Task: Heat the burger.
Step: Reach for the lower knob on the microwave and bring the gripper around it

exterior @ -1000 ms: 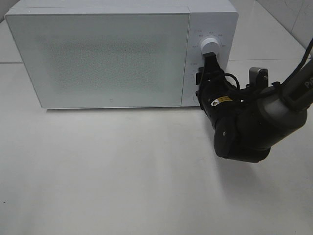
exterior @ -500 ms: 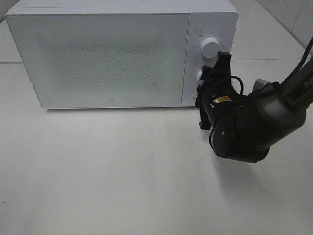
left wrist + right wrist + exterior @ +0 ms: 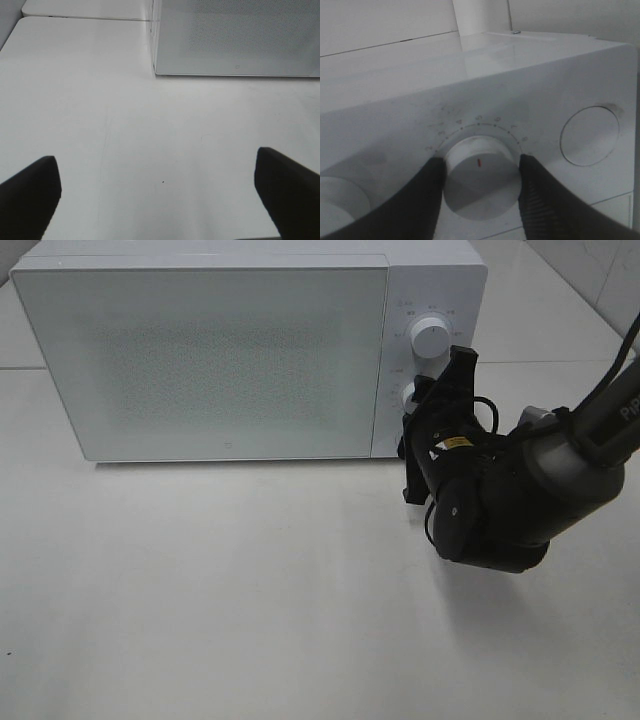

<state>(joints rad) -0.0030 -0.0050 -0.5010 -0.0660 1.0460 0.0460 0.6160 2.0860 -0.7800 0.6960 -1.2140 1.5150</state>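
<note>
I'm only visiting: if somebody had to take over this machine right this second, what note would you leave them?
Left gripper: open, holding nothing, above the table in front of the microwave.
Right gripper: shut on the microwave's lower knob.
Burger: not visible in any view; the door is shut, so it may be inside.
Done: door shut, knob gripped.
Left: probably turn the knob to set heating, then let go.

Wht microwave (image 3: 200, 350), door shut; upper knob (image 3: 430, 338), lower knob (image 3: 477, 182); tbl (image 3: 200, 590).
</note>
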